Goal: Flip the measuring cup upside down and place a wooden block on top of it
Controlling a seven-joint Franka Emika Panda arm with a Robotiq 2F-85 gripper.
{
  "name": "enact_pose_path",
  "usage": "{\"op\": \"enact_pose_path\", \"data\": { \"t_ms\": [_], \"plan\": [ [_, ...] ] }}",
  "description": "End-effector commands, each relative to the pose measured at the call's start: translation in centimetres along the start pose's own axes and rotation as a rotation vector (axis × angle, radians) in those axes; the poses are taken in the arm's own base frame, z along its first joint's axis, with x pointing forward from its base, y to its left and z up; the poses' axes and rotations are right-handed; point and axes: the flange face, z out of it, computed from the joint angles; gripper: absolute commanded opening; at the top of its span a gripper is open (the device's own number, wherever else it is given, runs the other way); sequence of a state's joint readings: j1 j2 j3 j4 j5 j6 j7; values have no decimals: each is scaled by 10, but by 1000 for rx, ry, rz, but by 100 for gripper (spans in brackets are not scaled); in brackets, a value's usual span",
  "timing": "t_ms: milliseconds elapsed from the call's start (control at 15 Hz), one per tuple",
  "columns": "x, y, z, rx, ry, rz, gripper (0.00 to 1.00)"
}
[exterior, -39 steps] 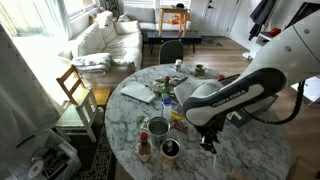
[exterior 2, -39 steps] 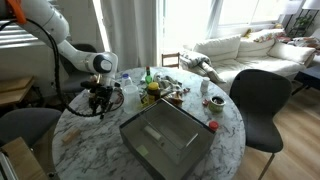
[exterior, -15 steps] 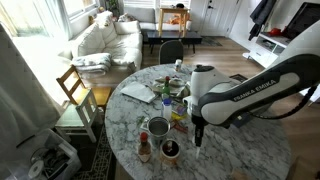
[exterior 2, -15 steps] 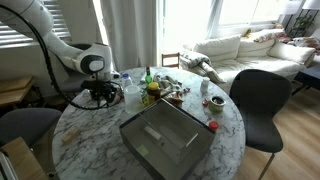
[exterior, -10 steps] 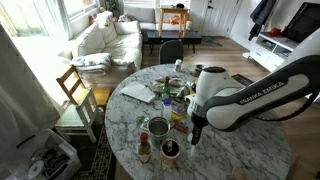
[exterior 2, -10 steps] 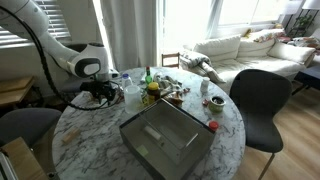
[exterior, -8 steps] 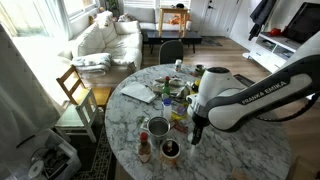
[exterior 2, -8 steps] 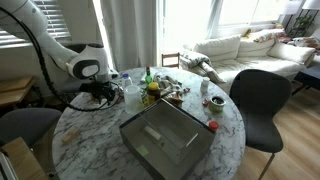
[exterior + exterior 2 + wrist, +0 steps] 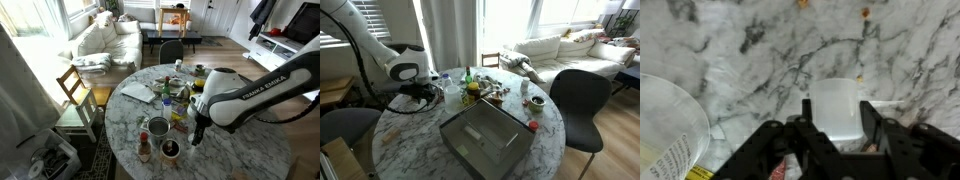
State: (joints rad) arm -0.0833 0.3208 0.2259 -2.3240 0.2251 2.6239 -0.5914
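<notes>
In the wrist view the measuring cup (image 9: 835, 110), a small translucent whitish cup, stands between the two black fingers of my gripper (image 9: 836, 122). Both fingers lie against its sides, just above the marble table (image 9: 760, 50). A tiny tan piece (image 9: 860, 78) shows at the cup's far right edge; I cannot tell whether it is the wooden block. In both exterior views the gripper (image 9: 196, 134) (image 9: 420, 94) hangs low over the table beside a cluster of small things. The cup is hard to make out in the second of those views.
A large clear container with printing (image 9: 665, 130) stands close on the left of the jaws. A round metal tin (image 9: 158, 127), a dark cup (image 9: 170, 149) and a small bottle (image 9: 145, 150) stand nearby. A grey tray (image 9: 485, 135) fills the table's middle.
The gripper has travelled across the table towards the tin and bottles. Over the last second it has moved a short way, and the jaws have kept the same width.
</notes>
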Motion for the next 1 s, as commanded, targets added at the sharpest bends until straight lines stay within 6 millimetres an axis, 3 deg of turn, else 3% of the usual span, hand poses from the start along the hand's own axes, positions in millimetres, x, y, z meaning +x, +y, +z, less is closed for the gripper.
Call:
{"op": "enact_pose_path", "data": {
  "t_ms": [0, 333, 400, 467, 867, 933],
  "plan": [
    [-26, 2, 7, 39, 36, -52, 26],
    [-55, 14, 11, 44, 61, -141, 26],
    [-32, 12, 2, 48, 54, -124, 26],
    [-35, 14, 1, 46, 57, -127, 51],
    [-31, 12, 0, 45, 60, -131, 51],
    [-32, 12, 0, 45, 60, -131, 26]
  ]
}}
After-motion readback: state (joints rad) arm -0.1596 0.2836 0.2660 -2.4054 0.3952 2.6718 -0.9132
